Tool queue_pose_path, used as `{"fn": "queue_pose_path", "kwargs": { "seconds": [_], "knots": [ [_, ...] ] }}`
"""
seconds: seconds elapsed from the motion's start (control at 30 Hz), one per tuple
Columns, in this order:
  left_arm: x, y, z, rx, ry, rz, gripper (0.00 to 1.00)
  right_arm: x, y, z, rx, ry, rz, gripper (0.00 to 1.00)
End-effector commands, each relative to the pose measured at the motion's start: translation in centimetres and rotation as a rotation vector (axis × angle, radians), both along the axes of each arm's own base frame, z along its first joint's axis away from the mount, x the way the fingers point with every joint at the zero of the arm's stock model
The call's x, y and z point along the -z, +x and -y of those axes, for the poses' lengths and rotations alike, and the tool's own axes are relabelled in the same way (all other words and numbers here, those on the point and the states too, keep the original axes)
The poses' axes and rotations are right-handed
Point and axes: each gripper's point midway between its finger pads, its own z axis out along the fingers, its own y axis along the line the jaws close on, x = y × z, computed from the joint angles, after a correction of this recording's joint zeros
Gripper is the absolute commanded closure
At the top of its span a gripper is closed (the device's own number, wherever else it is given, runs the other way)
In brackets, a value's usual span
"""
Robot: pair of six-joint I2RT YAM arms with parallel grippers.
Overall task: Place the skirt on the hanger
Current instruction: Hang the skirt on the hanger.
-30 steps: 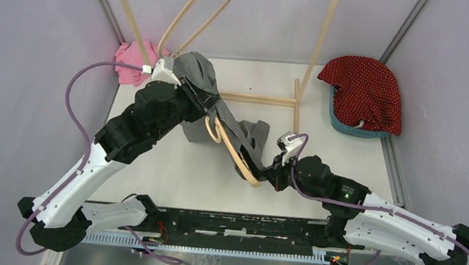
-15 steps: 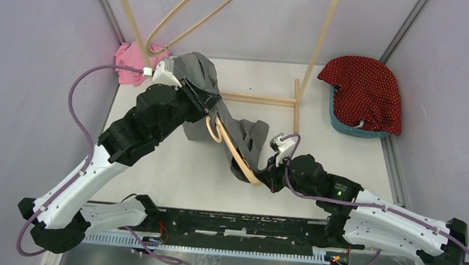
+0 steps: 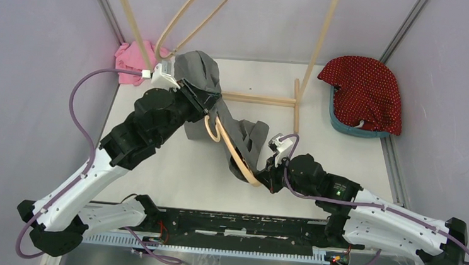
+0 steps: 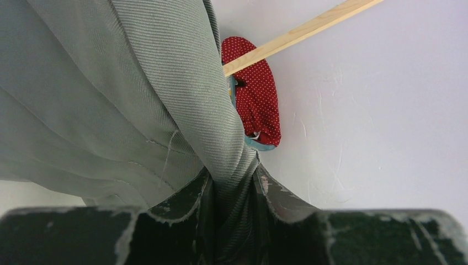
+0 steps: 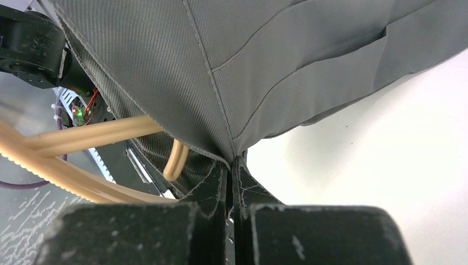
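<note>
Since the earlier frame the right arm has been drawn in toward the left one, and the left arm has been kept almost still. The grey skirt [image 3: 200, 70] is stretched between the two pincers above the table [image 3: 166, 165], with the wooden hanger [image 3: 237, 157] partly sheathed in its folds. A thick bunch of cloth is clenched by the left pincer [image 4: 232, 178], its jaws kept apart by the fabric. Only a thin hem corner is pinched by the right pincer [image 5: 232, 165], whose jaws are closed almost flat; the hanger's arms are seen just beside and below that grip. The hanger itself appears to be held by neither pincer (it seems carried by the cloth alone). Beyond the left pincer lie a wooden rack [image 3: 260, 99], a pink cloth [image 3: 129, 56] and a red dotted cloth [image 3: 366, 92]. If tension is increased, the hem is likely to be pulled from the right pincer's shallow grip, and the hanger could then slide out.
</note>
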Motion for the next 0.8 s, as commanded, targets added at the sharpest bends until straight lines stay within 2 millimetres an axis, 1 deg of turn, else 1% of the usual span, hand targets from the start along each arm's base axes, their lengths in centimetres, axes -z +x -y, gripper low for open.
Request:
{"fn": "queue_pose_path", "kwargs": {
  "seconds": [0.0, 0.07, 0.2, 0.33, 0.4, 0.43, 0.53, 0.57, 0.6, 0.67, 0.77],
  "knots": [
    [-8.4, -0.1, -2.3, -0.084, -0.247, 0.203, 0.97, 1.7, -0.9, 0.7, -0.031, -0.057, -0.036, 0.99],
    [-8.0, 0.0, -2.8, -0.109, -0.227, 0.197, 0.97, 1.5, -0.9, 0.9, -0.026, -0.062, -0.032, 0.99],
    [-6.6, 0.1, -4.1, -0.165, -0.186, 0.174, 0.97, 0.8, -0.7, 2.1, -0.005, -0.098, -0.015, 0.99],
    [-4.1, 0.0, -5.8, -0.236, -0.155, 0.131, 0.97, -0.4, -1.0, 2.6, -0.012, -0.111, -0.012, 0.99],
    [-2.7, -0.2, -6.3, -0.254, -0.160, 0.118, 0.97, -0.6, -1.2, 2.5, -0.027, -0.117, -0.022, 0.99],
    [-2.1, -0.1, -6.8, -0.282, -0.166, 0.116, 0.97, -0.4, -1.3, 2.4, -0.031, -0.122, -0.028, 0.99],
    [0.1, -0.3, -7.6, -0.316, -0.186, 0.104, 0.97, 0.9, -1.4, 2.0, -0.042, -0.140, -0.050, 0.99],
    [1.0, -0.4, -8.0, -0.327, -0.190, 0.096, 0.97, 1.8, -1.5, 1.9, -0.044, -0.149, -0.062, 0.99],
    [2.0, -0.5, -8.2, -0.336, -0.194, 0.087, 0.97, 2.1, -1.4, 1.7, -0.044, -0.144, -0.067, 0.99],
    [4.3, -0.9, -8.7, -0.352, -0.204, 0.061, 0.97, 3.6, -1.4, 1.5, -0.037, -0.146, -0.083, 0.99],
    [8.7, -1.6, -9.5, -0.374, -0.202, -0.008, 0.97, 5.7, -1.3, 1.3, -0.029, -0.175, -0.097, 0.99]
  ]
}}
